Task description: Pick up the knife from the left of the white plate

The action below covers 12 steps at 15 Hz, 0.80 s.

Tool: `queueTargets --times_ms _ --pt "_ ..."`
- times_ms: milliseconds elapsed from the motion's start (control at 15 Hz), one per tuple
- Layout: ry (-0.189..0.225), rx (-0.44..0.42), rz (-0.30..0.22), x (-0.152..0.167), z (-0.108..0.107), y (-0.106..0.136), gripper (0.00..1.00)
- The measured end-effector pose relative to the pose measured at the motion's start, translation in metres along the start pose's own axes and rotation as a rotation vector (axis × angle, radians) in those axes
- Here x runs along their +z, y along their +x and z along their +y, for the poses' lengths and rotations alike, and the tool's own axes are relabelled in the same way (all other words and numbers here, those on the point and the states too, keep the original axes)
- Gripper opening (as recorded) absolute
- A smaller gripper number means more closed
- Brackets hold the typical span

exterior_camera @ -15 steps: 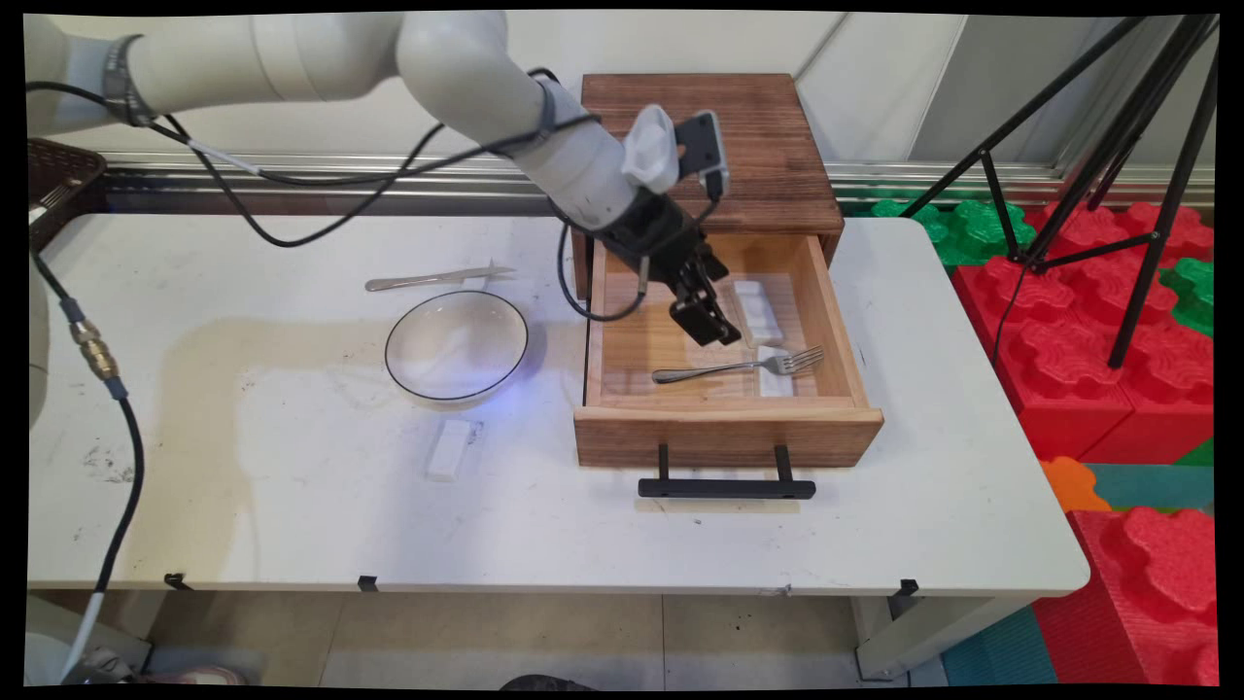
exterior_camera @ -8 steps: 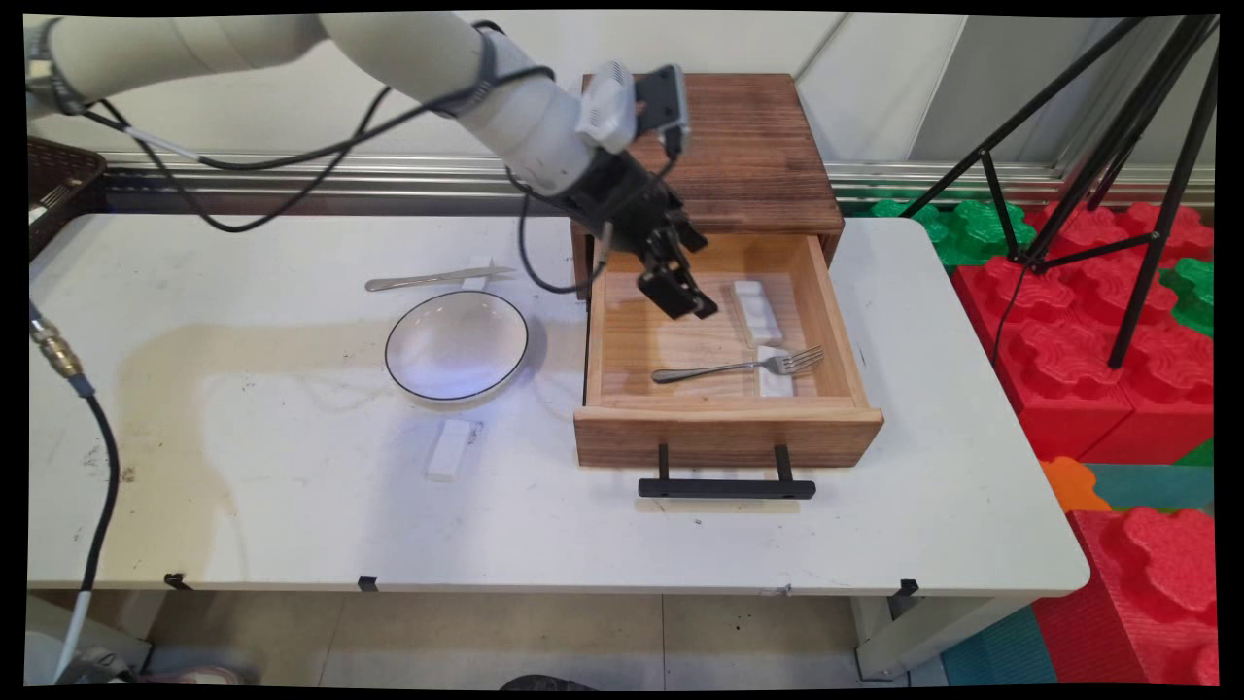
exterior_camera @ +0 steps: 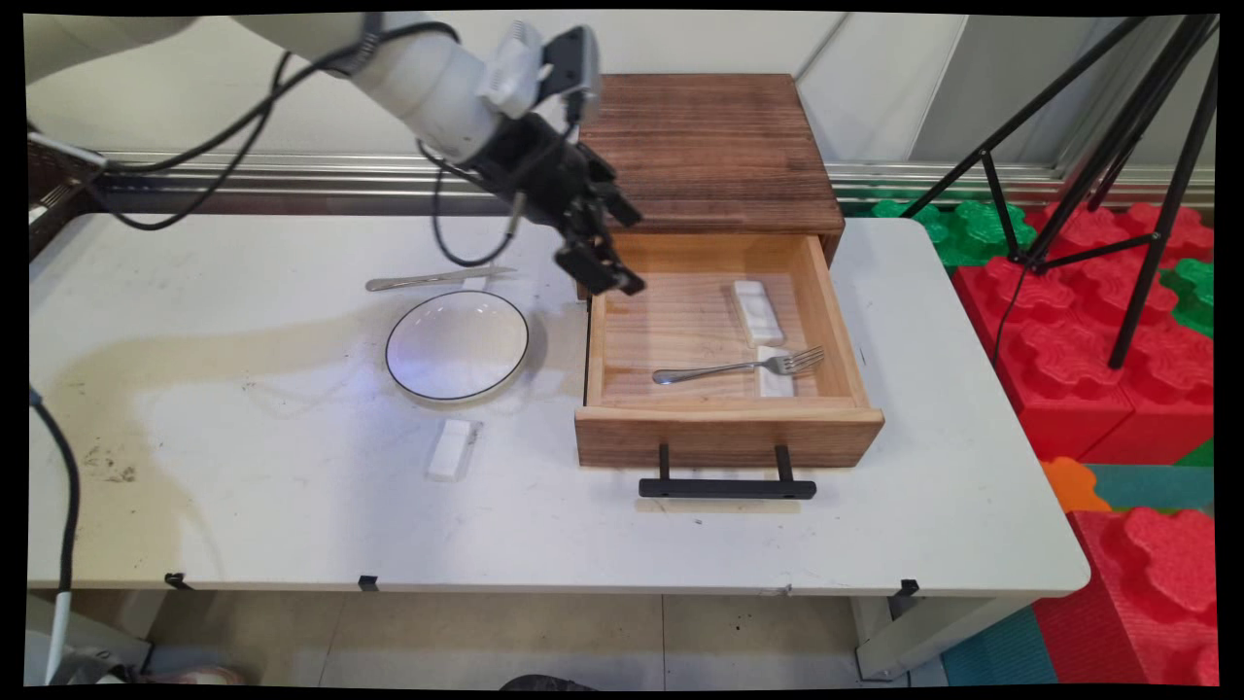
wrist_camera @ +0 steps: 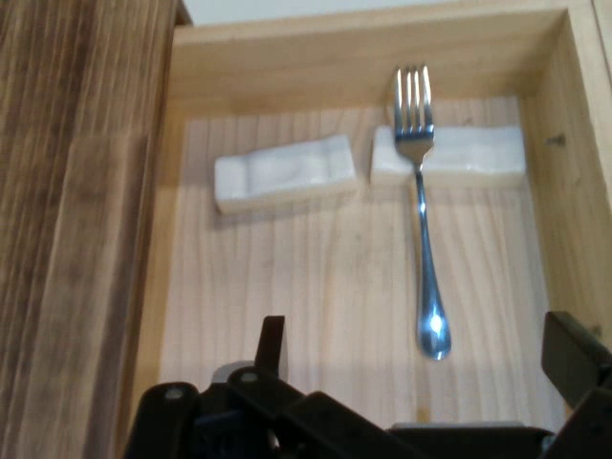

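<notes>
Plainly, the white tabletop (exterior_camera: 292, 525) was the biggest thing under me, with a dark wooden cabinet (exterior_camera: 714, 146) standing at its far side. The cabinet's drawer (exterior_camera: 727, 436) was pulled fully out toward the near edge. A white bowl with a dark rim (exterior_camera: 457, 345) sat on the tabletop just left of the drawer. My end effector (exterior_camera: 604, 275) hung in the air above the drawer's far left corner. Its fingers were spread wide and held nothing. A table knife (exterior_camera: 437, 280) lay beyond the bowl. A fork (exterior_camera: 739, 367) lay inside the drawer, its tines resting on one small white block (exterior_camera: 775, 379). A second white block (exterior_camera: 757, 309) lay just beside it. A third white block (exterior_camera: 449, 449) lay on the tabletop near the bowl.
</notes>
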Motion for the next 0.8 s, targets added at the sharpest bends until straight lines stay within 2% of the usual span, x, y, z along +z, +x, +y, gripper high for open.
queueTargets --times_ms 800 --pt "0.015 0.033 -0.089 -0.063 -0.020 -0.077 1.00"
